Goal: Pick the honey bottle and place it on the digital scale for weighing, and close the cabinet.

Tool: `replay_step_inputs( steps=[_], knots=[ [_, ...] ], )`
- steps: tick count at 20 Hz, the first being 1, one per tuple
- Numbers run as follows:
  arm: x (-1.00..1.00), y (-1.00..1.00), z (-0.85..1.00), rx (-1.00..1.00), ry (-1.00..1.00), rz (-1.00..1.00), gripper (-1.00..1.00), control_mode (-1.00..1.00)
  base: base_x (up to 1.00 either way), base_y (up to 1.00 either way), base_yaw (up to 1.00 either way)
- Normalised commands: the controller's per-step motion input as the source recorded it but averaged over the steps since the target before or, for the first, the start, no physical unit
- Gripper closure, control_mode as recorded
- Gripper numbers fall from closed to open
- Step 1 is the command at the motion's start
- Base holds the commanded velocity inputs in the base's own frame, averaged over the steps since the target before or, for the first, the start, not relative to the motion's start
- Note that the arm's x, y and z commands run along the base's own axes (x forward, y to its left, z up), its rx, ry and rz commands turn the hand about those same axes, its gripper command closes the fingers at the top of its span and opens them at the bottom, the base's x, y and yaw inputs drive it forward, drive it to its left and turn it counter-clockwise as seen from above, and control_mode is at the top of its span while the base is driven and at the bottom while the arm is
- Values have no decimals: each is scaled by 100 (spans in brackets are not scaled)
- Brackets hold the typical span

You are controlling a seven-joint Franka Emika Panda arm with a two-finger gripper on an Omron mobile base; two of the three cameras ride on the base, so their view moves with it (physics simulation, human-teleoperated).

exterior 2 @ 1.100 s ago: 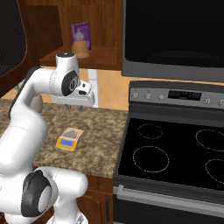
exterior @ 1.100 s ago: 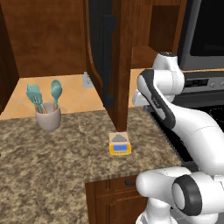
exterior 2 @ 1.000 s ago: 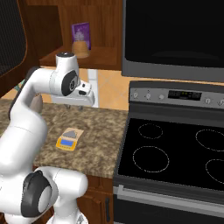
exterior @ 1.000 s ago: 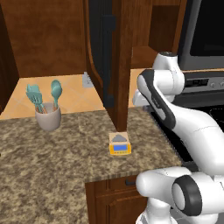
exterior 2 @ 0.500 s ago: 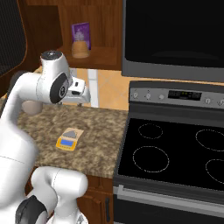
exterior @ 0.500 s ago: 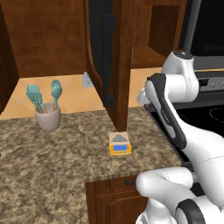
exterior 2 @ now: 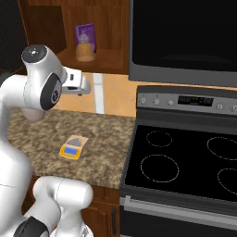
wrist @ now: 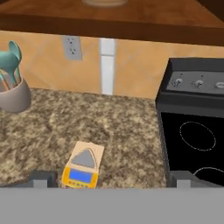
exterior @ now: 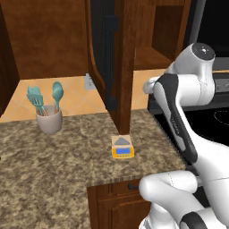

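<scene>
The honey bottle [exterior 2: 84,50], amber with a pale cap, stands on the open cabinet's lower shelf [exterior 2: 109,59] in front of a purple box. The cabinet door [exterior: 126,58] hangs open, edge-on over the counter, with its black handle [exterior: 110,58] facing left. Below it on the granite counter lies the yellow digital scale [exterior: 123,147] [exterior 2: 71,148] [wrist: 82,167], nothing on its plate. My gripper [exterior 2: 87,87] [wrist: 113,180] hovers open and empty above the counter, under the shelf, facing the backsplash, with the scale low in its view.
A beige utensil cup [exterior: 49,120] [wrist: 12,94] with teal tools stands at the counter's left. The black stove [exterior 2: 185,162] [wrist: 194,131] borders the counter on the right, with a microwave [exterior 2: 185,37] above it. A wall outlet [wrist: 72,47] is on the backsplash.
The arm has drawn back from the cabinet, tilting the open hand up to point forward. Scale, bottle and door have stayed put.
</scene>
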Motion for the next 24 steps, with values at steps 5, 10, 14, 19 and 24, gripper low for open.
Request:
replay_step_inputs(
  steps=[5, 10, 14, 19, 24],
  knots=[
    [0, 0, 79, 0, -16, 3, -100, -100, 0, 0, 0],
    [7, 1, 61, 0, -17, 2, -100, -100, 0, 0, 0],
    [37, 4, 26, 3, -4, 1, -100, -100, 0, 0, 0],
    [37, 23, 32, -7, -14, 1, -100, -100, 0, 0, 0],
    [9, 11, 38, -8, -26, 0, -100, -100, 0, 0, 0]
  ],
)
